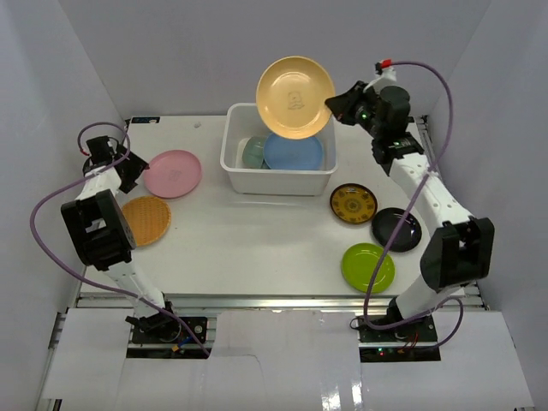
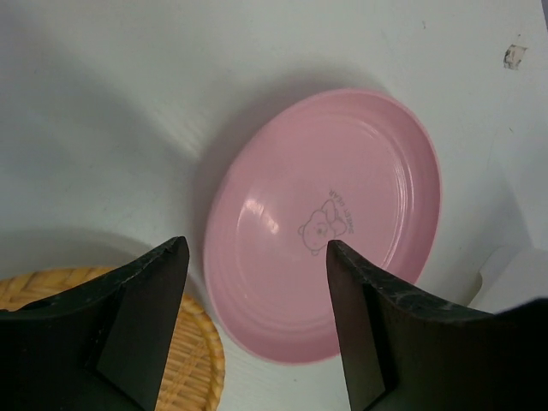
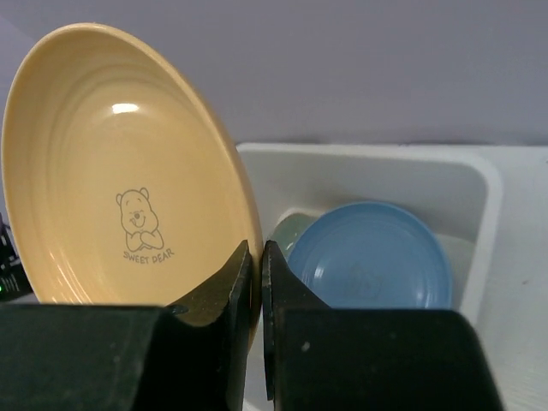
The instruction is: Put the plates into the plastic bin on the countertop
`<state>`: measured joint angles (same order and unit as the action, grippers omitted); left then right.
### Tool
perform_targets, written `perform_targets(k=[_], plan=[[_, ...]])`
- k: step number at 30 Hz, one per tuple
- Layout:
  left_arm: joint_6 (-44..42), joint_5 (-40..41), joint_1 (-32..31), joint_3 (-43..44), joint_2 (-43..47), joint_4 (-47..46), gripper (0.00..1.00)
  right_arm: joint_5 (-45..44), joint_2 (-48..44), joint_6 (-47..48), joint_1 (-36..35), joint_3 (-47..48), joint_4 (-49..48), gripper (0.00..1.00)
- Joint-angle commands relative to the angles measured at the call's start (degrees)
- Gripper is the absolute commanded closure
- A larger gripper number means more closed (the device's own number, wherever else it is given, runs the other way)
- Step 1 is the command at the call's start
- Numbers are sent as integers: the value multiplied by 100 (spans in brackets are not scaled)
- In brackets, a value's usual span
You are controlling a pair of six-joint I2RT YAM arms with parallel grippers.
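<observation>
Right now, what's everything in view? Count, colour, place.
peach plate: 1, peach-yellow, held tilted above the bin
blue plate: 1, blue, inside the bin
green plate: 1, pale green, inside the bin, left of the blue plate
plastic bin: 1, white, rear centre of the countertop
pink plate: 1, pink, left of the bin
orange plate: 1, orange, woven look, left, nearer than the pink plate
patterned plate: 1, black with yellow, right of the bin
black plate: 1, black, right side
lime plate: 1, lime green, right front
countertop: 1, white
left gripper: 1, black, open over the pink plate
right gripper: 1, black, shut on the peach plate's rim
</observation>
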<state>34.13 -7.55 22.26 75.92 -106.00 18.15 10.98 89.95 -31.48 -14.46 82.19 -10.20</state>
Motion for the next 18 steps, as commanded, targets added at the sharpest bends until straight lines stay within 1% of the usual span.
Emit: perform_targets(k=[1,4,7,8,10,11,13,14,15,16,17,18], plan=[[-407,-124,67,660,-272,434,25,254,803,248,-285,499,588,92],[-548,-395,252,731,-518,418,26,2,1103,415,-540,508,641,92],[-670,-712,358,801,-754,251,30,-105,1402,599,-645,710,886,92],[-793,-939,349,976,-852,250,32,-175,1454,652,-672,763,966,92],[-864,-1300,358,1108,-1150,233,34,-246,1595,688,-707,816,1002,92],[-873,-1580,349,1196,-1238,233,36,-254,1622,679,-707,816,1011,90],[-908,-1732,349,1241,-1405,224,39,-359,1727,696,-734,825,1011,85],[-925,-1732,349,1232,-1441,224,39,-404,1788,705,-734,825,1194,79],[-934,-1732,349,1215,-1459,206,40,-456,1824,714,-751,842,1213,70],[-952,-1741,349,1206,-1485,189,40,-474,1850,714,-751,851,1230,70],[-935,-1776,349,1188,-1546,163,40,-500,1877,723,-751,842,1248,60],[-882,-1889,340,1171,-1590,136,42,-509,1894,723,-751,825,1248,59]])
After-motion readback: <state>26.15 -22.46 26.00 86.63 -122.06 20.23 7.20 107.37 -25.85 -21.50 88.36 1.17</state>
